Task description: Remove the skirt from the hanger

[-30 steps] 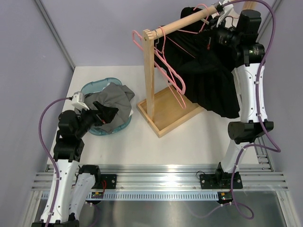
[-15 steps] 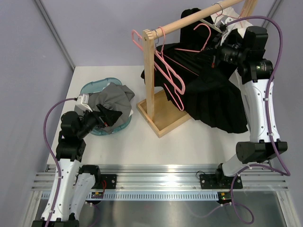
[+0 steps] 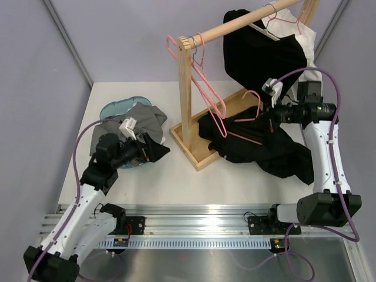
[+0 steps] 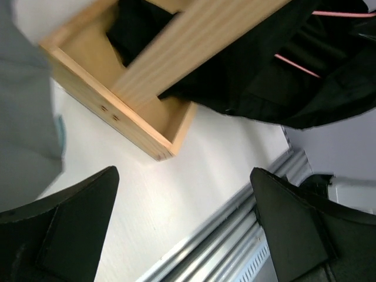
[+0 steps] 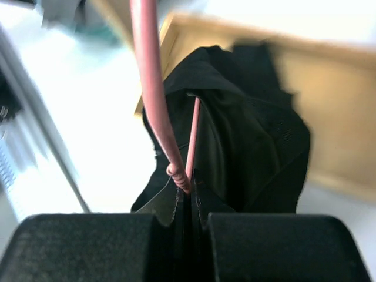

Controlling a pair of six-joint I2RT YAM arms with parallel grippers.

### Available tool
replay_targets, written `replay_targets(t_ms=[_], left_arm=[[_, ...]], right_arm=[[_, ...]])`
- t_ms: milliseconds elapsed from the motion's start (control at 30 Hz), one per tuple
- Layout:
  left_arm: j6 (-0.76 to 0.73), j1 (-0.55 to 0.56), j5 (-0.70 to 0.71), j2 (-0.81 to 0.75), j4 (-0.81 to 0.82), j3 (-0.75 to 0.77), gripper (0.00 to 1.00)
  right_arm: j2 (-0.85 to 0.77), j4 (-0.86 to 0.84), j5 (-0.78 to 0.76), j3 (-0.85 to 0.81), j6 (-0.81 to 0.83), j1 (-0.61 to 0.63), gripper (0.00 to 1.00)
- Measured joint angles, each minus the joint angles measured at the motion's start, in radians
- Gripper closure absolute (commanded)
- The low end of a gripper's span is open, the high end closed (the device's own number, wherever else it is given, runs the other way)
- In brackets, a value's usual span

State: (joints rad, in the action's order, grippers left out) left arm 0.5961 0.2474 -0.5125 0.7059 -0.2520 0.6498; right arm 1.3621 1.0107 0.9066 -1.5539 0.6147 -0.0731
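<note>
Looking good: right gripper [image 3: 272,113], clamped on the pink hanger [image 3: 254,95], has pulled the black skirt [image 3: 258,150] off the rail [image 3: 235,23] down onto the rack base [image 3: 185,150], 3 o'clock of the post [image 3: 185,100]. Left gripper [image 3: 154,148], jaws wide apart, has swung closer, so stripping it looks next.

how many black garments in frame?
2. A black garment hangs from the rail at top right; the skirt is slumped over the rack base, on the pink hanger pinched in the right gripper. The rail bundle might hide another.
</note>
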Motion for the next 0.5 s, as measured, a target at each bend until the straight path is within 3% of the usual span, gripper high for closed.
replay_targets(t_ms=[267, 500], left_arm=[[0.017, 0.308, 0.145, 0.192, 0.073, 0.000, 0.01], [-0.026, 0.539, 0.271, 0.384, 0.143, 0.060, 0.01]], right_arm=[[-0.109, 0.219, 0.000, 0.230, 0.221, 0.000, 1.00], [-0.129, 0.307, 0.081, 0.266, 0.447, 0.003, 1.00]])
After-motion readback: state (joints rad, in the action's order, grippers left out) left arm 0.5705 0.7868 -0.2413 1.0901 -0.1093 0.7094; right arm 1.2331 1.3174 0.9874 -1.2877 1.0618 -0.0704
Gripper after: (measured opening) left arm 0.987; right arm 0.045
